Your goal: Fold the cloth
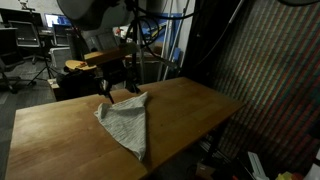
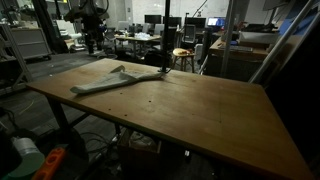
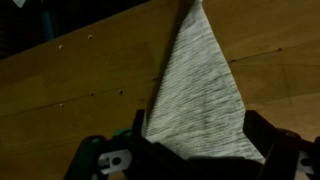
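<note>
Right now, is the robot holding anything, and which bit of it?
Nothing seems held. In the wrist view the end effector is open wide. The broad end of the cloth lies below its fingers, not pinched.

Matt grey woven cloth (image 3: 200,95) on smooth wooden table (image 1: 190,105).

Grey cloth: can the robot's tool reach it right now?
Probably yes. In the wrist view the tool hangs right over the near edge of the grey cloth, which lies spread on the wooden table. I see nothing standing between them to block the way.
</note>
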`<action>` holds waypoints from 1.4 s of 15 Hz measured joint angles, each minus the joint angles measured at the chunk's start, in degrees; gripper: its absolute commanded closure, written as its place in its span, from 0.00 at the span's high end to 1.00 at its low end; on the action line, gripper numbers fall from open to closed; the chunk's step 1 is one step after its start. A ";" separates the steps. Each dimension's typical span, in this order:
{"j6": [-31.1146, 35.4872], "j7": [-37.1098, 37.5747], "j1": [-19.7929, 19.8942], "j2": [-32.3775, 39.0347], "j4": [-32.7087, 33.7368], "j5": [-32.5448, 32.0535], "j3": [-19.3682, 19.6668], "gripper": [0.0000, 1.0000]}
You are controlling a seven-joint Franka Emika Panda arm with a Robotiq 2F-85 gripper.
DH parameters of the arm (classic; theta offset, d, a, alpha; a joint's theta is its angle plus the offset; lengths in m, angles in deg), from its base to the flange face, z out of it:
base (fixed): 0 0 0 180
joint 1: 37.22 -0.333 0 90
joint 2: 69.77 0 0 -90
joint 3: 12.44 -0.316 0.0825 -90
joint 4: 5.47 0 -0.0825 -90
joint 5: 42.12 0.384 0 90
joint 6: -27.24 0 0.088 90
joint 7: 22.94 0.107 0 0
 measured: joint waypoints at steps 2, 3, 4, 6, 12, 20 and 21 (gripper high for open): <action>0.60 -2.33 1.80 -3.15 -6.01 1.77 1.01 1.00; 1.22 -3.30 2.62 -4.60 -9.18 2.80 1.38 1.00; 2.00 -4.17 3.32 -5.98 -12.43 3.88 1.66 1.00; 4.10 -5.42 4.34 -8.48 -19.06 6.22 1.99 1.00; 14.53 -7.08 5.99 -14.72 -34.75 18.07 2.14 1.00; 25.69 -12.60 5.89 -20.54 -44.24 29.69 0.83 1.00; 26.69 -13.21 5.81 -20.79 -44.97 30.37 0.38 1.00</action>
